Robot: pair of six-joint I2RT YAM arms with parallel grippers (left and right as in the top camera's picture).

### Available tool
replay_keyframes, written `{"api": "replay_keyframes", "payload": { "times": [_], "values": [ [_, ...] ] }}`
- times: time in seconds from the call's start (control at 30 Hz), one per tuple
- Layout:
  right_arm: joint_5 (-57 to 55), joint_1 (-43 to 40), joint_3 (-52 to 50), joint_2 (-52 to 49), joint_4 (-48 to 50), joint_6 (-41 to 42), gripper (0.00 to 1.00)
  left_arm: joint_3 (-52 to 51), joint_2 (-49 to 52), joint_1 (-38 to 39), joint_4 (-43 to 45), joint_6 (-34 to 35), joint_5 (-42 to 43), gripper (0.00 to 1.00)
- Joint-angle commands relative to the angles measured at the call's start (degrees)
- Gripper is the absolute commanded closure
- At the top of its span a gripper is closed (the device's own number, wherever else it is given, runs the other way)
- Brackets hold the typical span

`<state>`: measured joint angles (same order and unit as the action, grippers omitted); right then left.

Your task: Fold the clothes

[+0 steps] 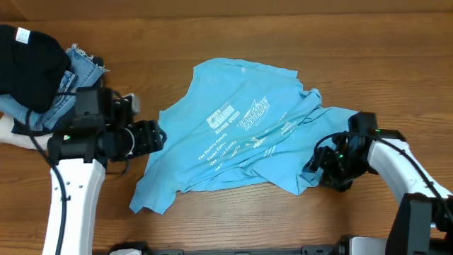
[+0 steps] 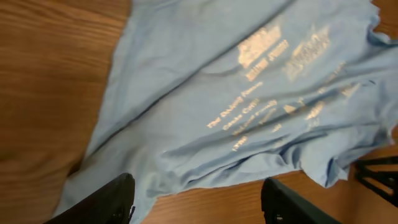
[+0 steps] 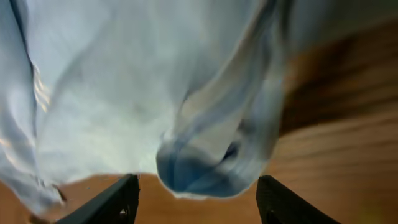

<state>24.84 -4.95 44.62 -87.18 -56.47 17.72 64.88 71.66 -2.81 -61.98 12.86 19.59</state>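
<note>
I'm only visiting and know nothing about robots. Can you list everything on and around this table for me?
T-shirt: one, light sky blue with small white print facing up, rumpled in the middle of the table
black garment: one, black with a small white label, on top of the pile in the far left corner
denim garment: one, faded blue, in the same pile, partly under the black one
table: one, brown wood grain, under everything
left arm: one, white and black, at the shirt's left edge
right arm: one, white and black, at the shirt's right edge
left tool: one, black, open over the shirt's edge
right tool: one, black, open, a shirt fold between its fingers
</note>
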Motion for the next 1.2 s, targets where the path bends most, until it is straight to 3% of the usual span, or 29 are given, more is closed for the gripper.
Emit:
{"api": "replay_keyframes", "payload": {
  "times": [0.0, 0.17, 0.4, 0.47, 0.53, 0.63, 0.7, 0.77, 0.9, 1.07, 1.17],
  "values": [
    [4.87, 2.40, -0.33, 0.13, -1.51, -1.70, 0.37, 1.03, 2.34, 4.26, 2.34, -2.01, 2.34, 0.32],
    [1.55, 8.44, -1.46, 0.13, 1.18, 4.94, 0.43, 1.03, 6.78, 6.75, 4.42, -1.51, 2.49, 0.33],
    [-6.45, 10.25, -2.73, 0.11, 4.39, 7.65, 0.63, 1.03, 6.78, 6.75, 5.68, -1.53, 2.51, 0.32],
    [-7.93, 10.25, -2.73, 0.11, 4.35, 7.65, 0.73, 1.03, 6.78, 6.75, 5.95, -1.53, 2.51, 0.32],
    [-9.11, 10.25, -2.73, 0.11, 4.35, 7.65, 0.95, 1.03, 6.78, 6.75, 6.03, -1.53, 2.51, 0.32],
    [-12.20, 10.12, -2.14, 0.17, 2.73, 7.63, 0.96, 1.03, 6.78, 6.75, 6.29, -1.53, 2.51, 0.32],
    [-19.80, 9.99, 0.22, 0.61, -3.41, 9.81, 0.96, 1.03, 6.78, 6.75, 6.38, -1.51, 2.51, 0.32],
    [-31.98, 8.57, 3.41, 3.02, -11.06, 22.08, 0.96, 1.03, 6.78, 6.75, 6.75, -1.53, 2.51, 0.32],
    [-27.23, 4.17, 4.20, 7.21, -13.99, 29.07, 0.96, 1.03, 6.78, 6.75, 8.39, -1.53, 2.58, 0.31],
    [-15.91, -8.15, 4.20, 10.58, -15.74, 28.70, 0.96, 1.03, 7.80, 8.35, 18.45, -5.70, 3.85, 0.26],
    [-15.72, -10.97, 4.20, 10.58, -15.96, 26.86, 0.96, 3.37, 19.32, 12.76, 26.36, -11.96, 5.33, 0.30]
  ]
}}
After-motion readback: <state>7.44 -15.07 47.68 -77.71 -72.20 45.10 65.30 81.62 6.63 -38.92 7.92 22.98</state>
